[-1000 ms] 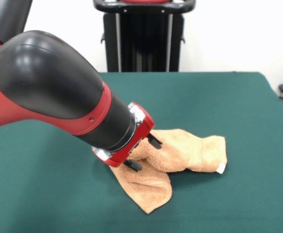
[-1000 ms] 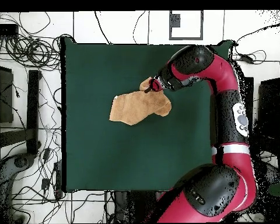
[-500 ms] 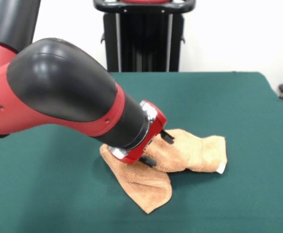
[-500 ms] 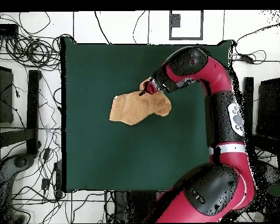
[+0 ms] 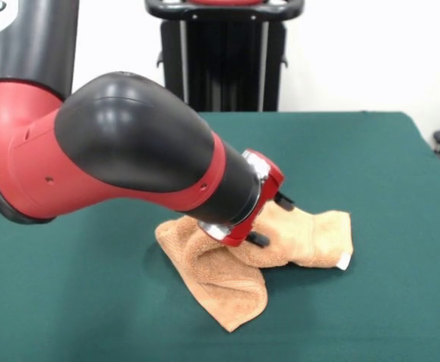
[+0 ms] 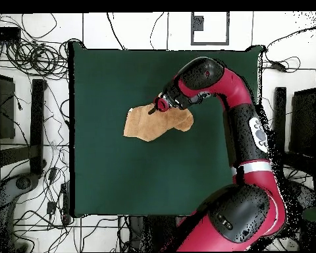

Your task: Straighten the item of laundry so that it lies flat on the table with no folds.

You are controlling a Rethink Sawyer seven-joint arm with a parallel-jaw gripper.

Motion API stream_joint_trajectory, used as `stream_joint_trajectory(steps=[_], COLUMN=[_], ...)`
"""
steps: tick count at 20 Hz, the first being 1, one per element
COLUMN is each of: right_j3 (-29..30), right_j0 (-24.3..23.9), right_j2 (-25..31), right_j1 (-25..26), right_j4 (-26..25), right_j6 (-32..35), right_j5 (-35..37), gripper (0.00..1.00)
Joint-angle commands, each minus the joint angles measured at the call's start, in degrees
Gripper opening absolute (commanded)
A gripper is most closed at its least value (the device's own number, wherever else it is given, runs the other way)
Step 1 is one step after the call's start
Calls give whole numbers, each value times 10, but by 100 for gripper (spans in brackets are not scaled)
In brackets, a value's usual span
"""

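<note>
Towel (image 5: 280, 241) crumpled near worktop (image 5: 371, 151) centre in front view, slightly right and toward near side; one flap folded toward near edge, another bunched lobe running right, ending at small white tag (image 5: 343, 262). Seen from overhead as irregular tan patch (image 6: 154, 122), well clear of every worktop edge. Pincer (image 5: 271, 220) down low over middle of towel, angled in from left, two black fingertips (image 5: 285, 201) visibly spread and touching or just above the cloth; no fabric seen pinched between them, so reads as open, not gripping. Exact contact hard to confirm: wrist blocks much of the fold. Likely step: lining up a grab on the upper layer to pull it out flat. Risks from here: closing on bunched middle instead of an edge or corner probably catches two layers, so a pull would drag whole towel across the felt-like cover without unfolding. Pressing too low could snag green cover itself and ruck it. Near flap sits under or beside wrist, so a sideways sweep might roll it over further. Terry pile on felt probably grips, so sliding looks unreliable; lift-and-lay safer.
</note>
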Motion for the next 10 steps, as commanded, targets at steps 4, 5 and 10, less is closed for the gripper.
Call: stream_joint_trajectory(steps=[4,5,10], right_j3=[70,74,84], right_j0=[-13,-16,-22], right_j2=[38,39,35], right_j1=[4,2,-13], right_j4=[-6,-9,-19], right_j6=[-146,-140,-117], right_j5=[-66,-81,-111], gripper=[100,100,100])
